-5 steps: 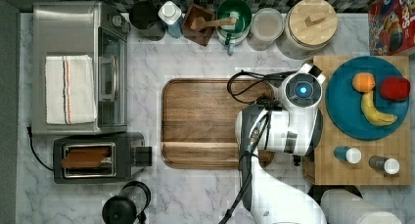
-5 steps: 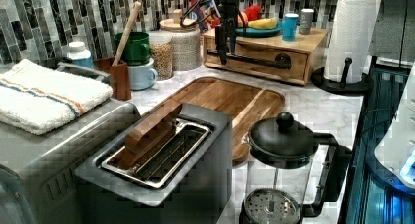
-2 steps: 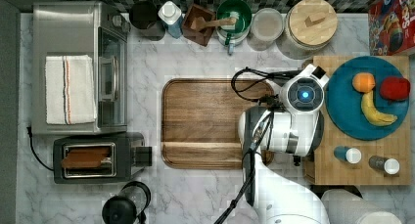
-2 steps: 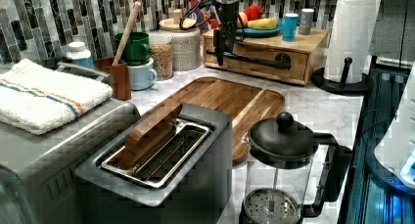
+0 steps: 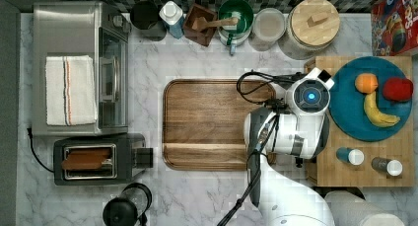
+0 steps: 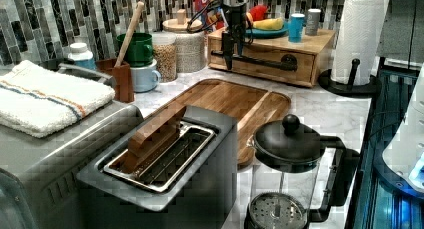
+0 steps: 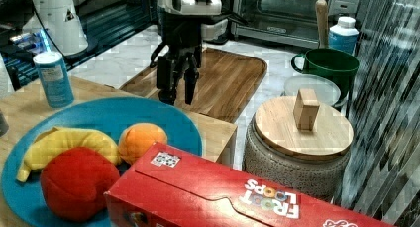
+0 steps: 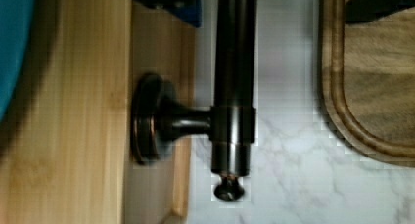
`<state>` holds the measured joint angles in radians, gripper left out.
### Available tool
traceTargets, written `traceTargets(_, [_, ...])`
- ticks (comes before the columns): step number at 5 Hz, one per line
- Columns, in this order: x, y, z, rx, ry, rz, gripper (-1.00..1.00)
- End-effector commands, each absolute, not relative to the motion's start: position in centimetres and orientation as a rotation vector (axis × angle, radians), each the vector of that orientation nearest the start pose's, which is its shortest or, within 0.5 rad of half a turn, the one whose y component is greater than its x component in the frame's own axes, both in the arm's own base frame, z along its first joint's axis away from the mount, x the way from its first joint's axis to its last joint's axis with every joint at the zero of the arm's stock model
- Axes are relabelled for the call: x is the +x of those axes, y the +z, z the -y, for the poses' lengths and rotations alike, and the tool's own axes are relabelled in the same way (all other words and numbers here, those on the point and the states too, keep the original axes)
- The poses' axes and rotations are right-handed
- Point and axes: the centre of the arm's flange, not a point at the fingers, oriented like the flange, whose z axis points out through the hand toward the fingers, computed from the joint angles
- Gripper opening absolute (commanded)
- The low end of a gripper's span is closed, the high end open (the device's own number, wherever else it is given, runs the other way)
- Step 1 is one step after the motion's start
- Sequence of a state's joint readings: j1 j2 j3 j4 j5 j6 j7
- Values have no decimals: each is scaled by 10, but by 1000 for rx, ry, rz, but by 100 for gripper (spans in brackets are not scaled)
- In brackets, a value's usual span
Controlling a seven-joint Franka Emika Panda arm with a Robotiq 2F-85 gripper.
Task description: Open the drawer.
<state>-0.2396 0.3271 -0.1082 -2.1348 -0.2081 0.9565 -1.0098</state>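
Left view: light wooden drawer with black bar handle.

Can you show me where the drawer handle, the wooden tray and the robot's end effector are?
drawer handle (image 8: 235, 87): wrist view, on the black bar.
wooden tray (image 5: 207, 117): top view, on its bare middle.
end effector (image 7: 179, 95): right view, between the fingertips.

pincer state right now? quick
Pincer: open, fingers spread, holding nothing, at the drawer handle.
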Motion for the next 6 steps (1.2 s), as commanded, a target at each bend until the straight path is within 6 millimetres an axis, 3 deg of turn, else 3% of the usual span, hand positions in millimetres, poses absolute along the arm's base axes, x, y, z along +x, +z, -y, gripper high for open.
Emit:
traceTargets(1, [565, 265, 138, -3269, 45, -52, 100])
traceTargets(4, [560, 265, 73, -3245, 75, 126, 100])
traceTargets(5, [558, 261, 48, -3296, 14, 315, 100])
traceTargets(6, [568, 266, 33, -3245, 99, 354, 100])
